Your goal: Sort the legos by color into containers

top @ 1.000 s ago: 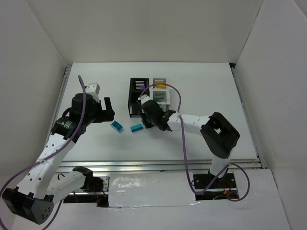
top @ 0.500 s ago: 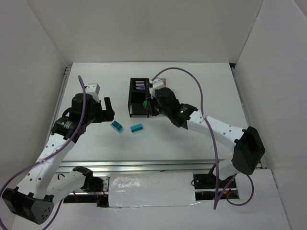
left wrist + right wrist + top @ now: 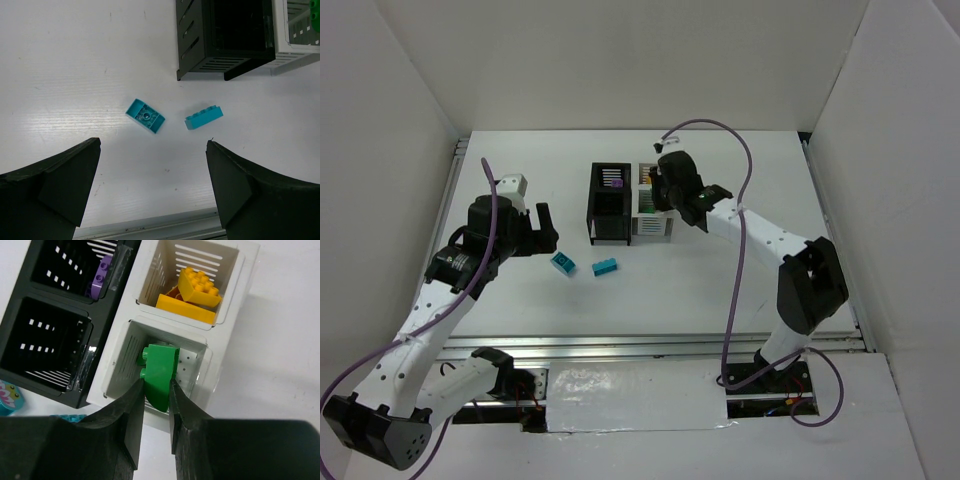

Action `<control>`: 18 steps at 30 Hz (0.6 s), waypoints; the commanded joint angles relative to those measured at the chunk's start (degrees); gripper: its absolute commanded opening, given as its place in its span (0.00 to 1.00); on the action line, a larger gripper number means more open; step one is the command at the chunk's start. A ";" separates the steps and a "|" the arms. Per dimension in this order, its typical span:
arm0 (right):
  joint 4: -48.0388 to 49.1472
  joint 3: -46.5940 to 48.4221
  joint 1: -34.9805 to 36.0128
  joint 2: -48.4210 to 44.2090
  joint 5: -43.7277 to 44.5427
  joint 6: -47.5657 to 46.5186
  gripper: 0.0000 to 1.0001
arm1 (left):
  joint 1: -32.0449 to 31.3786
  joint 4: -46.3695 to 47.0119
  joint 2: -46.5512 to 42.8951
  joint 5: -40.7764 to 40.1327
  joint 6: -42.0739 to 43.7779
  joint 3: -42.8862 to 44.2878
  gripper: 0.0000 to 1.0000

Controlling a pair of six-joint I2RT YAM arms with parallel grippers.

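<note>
Two teal-blue legos lie on the table, one (image 3: 562,263) studs-down and one (image 3: 606,267) to its right; both show in the left wrist view (image 3: 145,115) (image 3: 203,117). The four containers stand behind them: two black (image 3: 610,203), two white (image 3: 653,226). My right gripper (image 3: 157,385) is shut on a green lego (image 3: 161,371) and holds it over the near white box (image 3: 120,365). The far white box (image 3: 235,270) holds yellow-orange legos (image 3: 197,290). The far black box (image 3: 45,285) holds a purple lego (image 3: 102,275). My left gripper (image 3: 152,150) is open above the table, near the teal legos.
The near black box (image 3: 20,370) looks empty. White walls enclose the table on three sides. A metal rail (image 3: 620,345) runs along the near edge, and another along the left edge (image 3: 448,190).
My right arm has swung from beside the teal legos up and back to the containers, carrying the green lego over the near white box. The left arm and teal legos have not moved.
</note>
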 commanded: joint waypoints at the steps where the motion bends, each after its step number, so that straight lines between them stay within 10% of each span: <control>1: -0.62 3.38 0.25 1.20 -0.47 -0.15 0.02 | 0.27 2.00 -0.83 0.28 0.42 -0.32 1.00; 8: 0.18 2.67 0.17 0.84 -0.21 -0.14 0.54 | 0.27 2.18 -0.56 0.63 0.59 -0.32 0.99; 18: 1.40 -0.31 2.52 -2.83 -2.23 1.26 0.58 | 0.27 2.00 -0.57 0.02 0.42 -0.15 1.00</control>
